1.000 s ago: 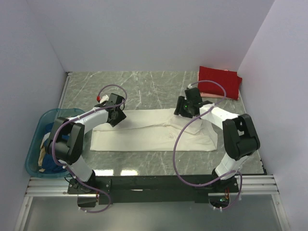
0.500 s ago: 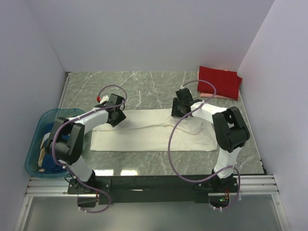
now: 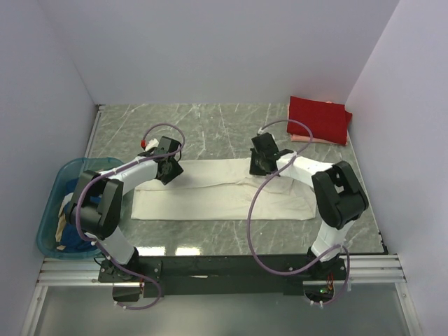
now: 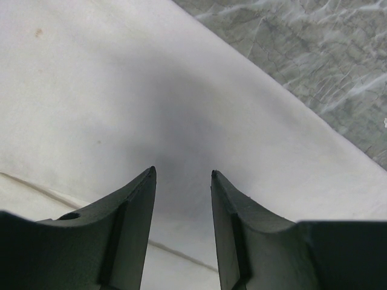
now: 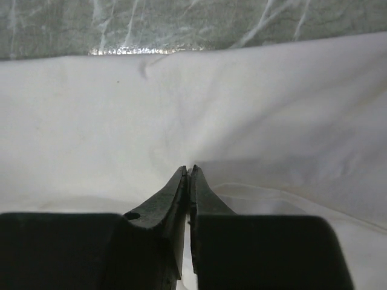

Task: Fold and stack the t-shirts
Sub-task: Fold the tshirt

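Note:
A cream-white t-shirt [image 3: 210,194] lies flat and partly folded as a long strip across the middle of the table. My left gripper [image 3: 170,170] hovers over the shirt's far left edge; the left wrist view shows this gripper [image 4: 181,174] open, with only cloth [image 4: 121,90] under the gap. My right gripper [image 3: 260,166] is just inside the shirt's far edge, right of centre. In the right wrist view its jaws [image 5: 188,169] are pressed together on a small pucker of the white cloth [image 5: 242,103]. A folded red t-shirt [image 3: 320,117] lies on a pale pink one [image 3: 302,137] at the back right.
A teal plastic basket [image 3: 46,231] stands at the table's left edge and holds dark blue [image 3: 70,203] and tan [image 3: 61,224] cloth. The table is grey marble [image 3: 210,129], with white walls on three sides. Purple cables loop off both arms.
My right gripper moved left just inside the shirt's far edge and closed on the cloth. The left gripper stayed put and open.

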